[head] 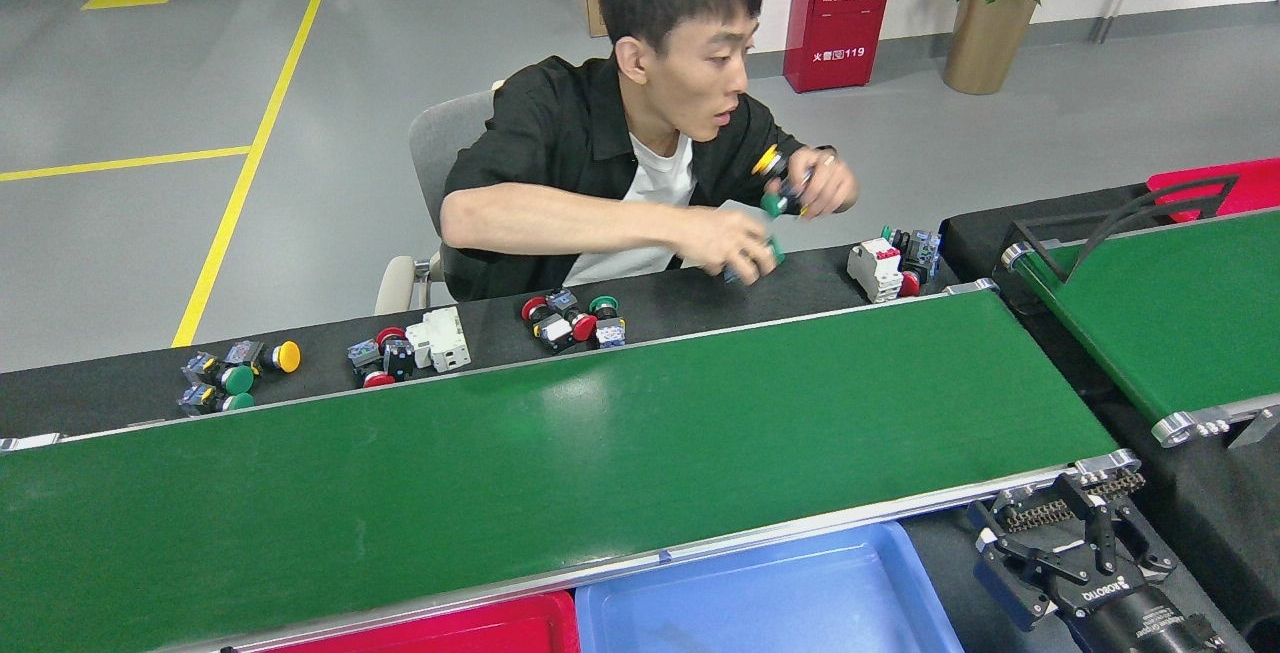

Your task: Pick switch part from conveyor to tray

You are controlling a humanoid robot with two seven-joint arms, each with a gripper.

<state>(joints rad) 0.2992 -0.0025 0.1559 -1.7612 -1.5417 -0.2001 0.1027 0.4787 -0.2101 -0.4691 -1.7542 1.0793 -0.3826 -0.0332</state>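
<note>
The conveyor [560, 463], a long green belt with silver rails, crosses the head view with a bare surface. Switch parts lie in clusters on the black ledge behind it: green and yellow ones [232, 373], red ones with a white block [405, 351], a mixed group [572, 319] and a white-and-blue group [893, 263]. A person's hands [790, 195] hold more switch parts above the ledge. A blue tray [770, 598] and a red tray [450, 633] sit at the belt's near side. My right gripper [1050, 523] is open by the chain roller end. The left gripper is out of view.
A second green belt [1170, 313] with a black curved guide bar runs at the right, beside a red bin [1230, 183]. The seated person leans over the ledge behind the conveyor. A red fire-extinguisher box [840, 13] and a potted plant stand at the back.
</note>
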